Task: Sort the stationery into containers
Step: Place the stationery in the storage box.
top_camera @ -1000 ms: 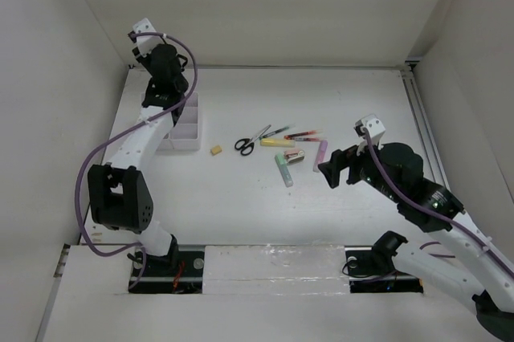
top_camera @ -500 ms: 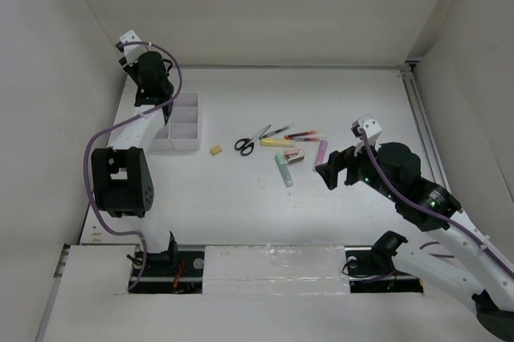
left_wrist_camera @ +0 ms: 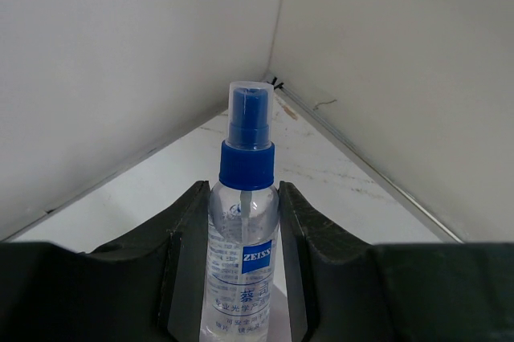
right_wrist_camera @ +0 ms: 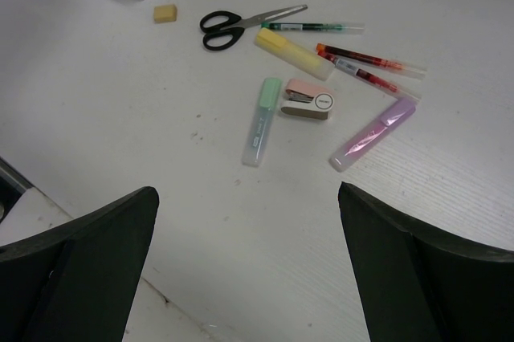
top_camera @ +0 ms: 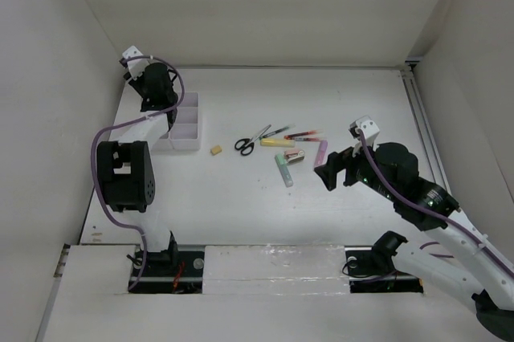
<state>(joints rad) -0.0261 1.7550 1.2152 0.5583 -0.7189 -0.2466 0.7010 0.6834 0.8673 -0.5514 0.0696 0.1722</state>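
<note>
Bottle (left_wrist_camera: 243,254) between left fingers (left_wrist_camera: 186,250), arm (top_camera: 120,175) raised

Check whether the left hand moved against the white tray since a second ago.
Yes. The left hand shifted left, from over the white tray's far end toward its far-left corner.

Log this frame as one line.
left gripper: shut on blue-capped clear spray bottle, beside white compartmented plastic tray | right gripper: open, empty, near pink translucent marker

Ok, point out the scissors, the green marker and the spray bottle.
scissors (right_wrist_camera: 247,22), right wrist view, where the blades meet the handles.
green marker (right_wrist_camera: 262,122), right wrist view, middle of its barrel.
spray bottle (left_wrist_camera: 243,228), left wrist view, clear body above the label.
</note>
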